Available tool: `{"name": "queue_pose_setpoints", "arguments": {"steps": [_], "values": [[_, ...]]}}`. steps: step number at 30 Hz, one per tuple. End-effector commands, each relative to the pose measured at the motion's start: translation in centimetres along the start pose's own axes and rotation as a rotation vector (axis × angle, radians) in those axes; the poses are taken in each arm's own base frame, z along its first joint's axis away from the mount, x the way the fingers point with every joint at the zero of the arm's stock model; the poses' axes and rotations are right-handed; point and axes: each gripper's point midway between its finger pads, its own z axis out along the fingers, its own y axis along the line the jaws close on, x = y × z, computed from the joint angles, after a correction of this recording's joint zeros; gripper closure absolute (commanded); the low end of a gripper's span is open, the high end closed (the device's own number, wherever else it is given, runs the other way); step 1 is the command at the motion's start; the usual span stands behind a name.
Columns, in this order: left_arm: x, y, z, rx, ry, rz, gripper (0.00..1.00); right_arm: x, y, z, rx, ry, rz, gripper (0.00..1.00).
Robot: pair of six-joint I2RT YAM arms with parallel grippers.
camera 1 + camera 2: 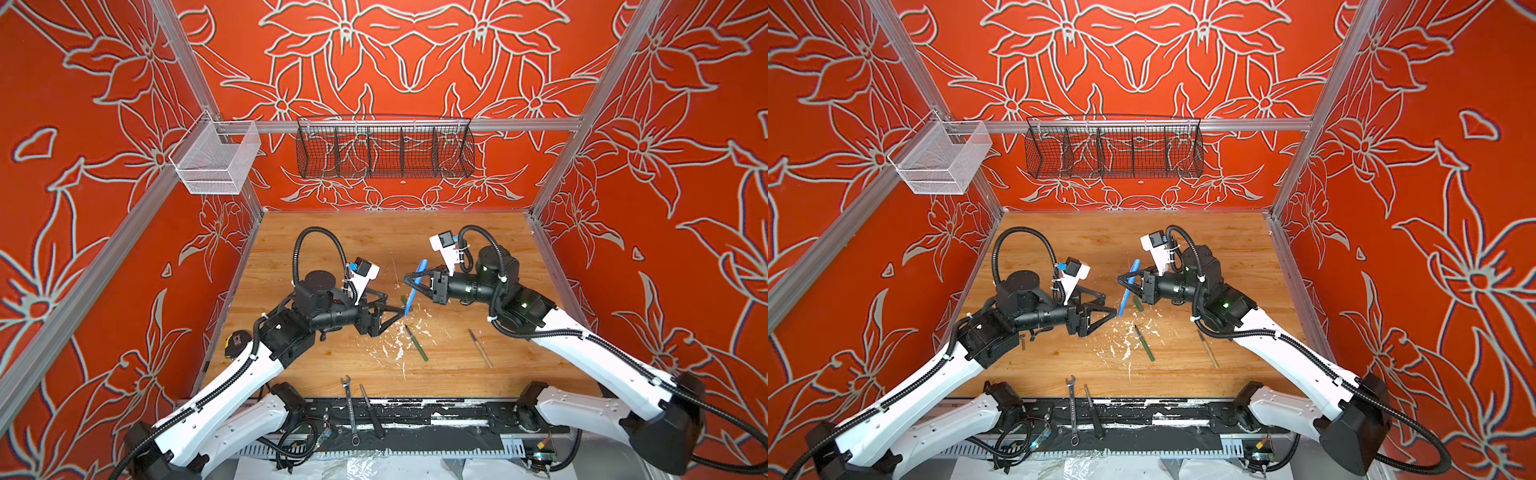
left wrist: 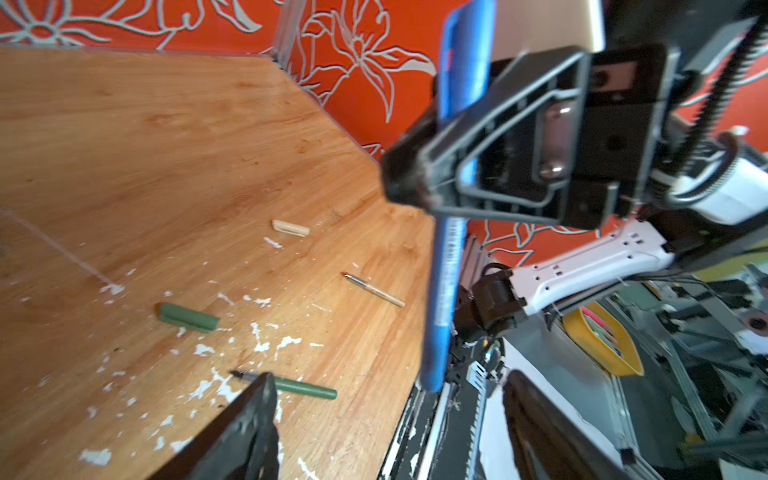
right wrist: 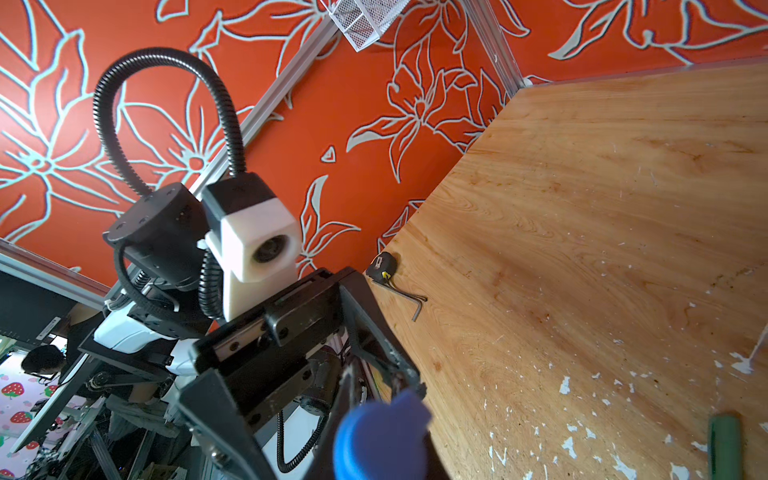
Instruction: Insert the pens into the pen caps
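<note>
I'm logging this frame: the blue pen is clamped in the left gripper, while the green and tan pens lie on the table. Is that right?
Wrong gripper: the blue pen is clamped in the right gripper, as both top views show; the left gripper is open and empty. The green pen and tan pen do lie on the table.

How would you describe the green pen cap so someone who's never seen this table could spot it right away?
Start at the wooden table and find the white flecks at its middle. At their far edge, roughly below the blue pen clamped in the right gripper, lies the green pen cap. It is short and stubby, unlike the long thin green pen nearer the front.
</note>
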Motion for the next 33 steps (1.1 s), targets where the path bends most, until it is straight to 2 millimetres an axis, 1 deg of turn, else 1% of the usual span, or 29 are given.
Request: {"name": "queue_pose_setpoints", "arguments": {"steps": [1, 6, 15, 22, 27, 33], "values": [[-0.9, -3.1, -0.2, 0.168, -0.007, 0.049, 0.17, -0.3, 0.5, -0.2, -0.038, -0.017, 0.024, 1.0], [-0.5, -2.6, 0.5, 0.174, 0.021, 0.034, 0.22, -0.4, 0.5, 0.8, -0.082, -0.018, 0.046, 1.0], [0.1, -2.0, 0.9, 0.164, 0.04, 0.026, 0.3, -1.1, 0.7, 1.4, -0.117, -0.041, 0.046, 1.0], [0.2, -1.9, 1.1, 0.159, 0.042, 0.024, 0.46, -1.4, 0.8, 1.5, -0.117, -0.056, 0.041, 1.0], [0.1, -1.7, 1.1, 0.153, 0.039, 0.024, 0.5, -1.3, 0.5, 1.7, -0.117, -0.052, 0.049, 1.0], [0.1, -1.5, 1.1, 0.136, 0.035, 0.022, 0.61, -1.2, 0.3, 1.8, -0.118, -0.049, 0.052, 1.0]]}}
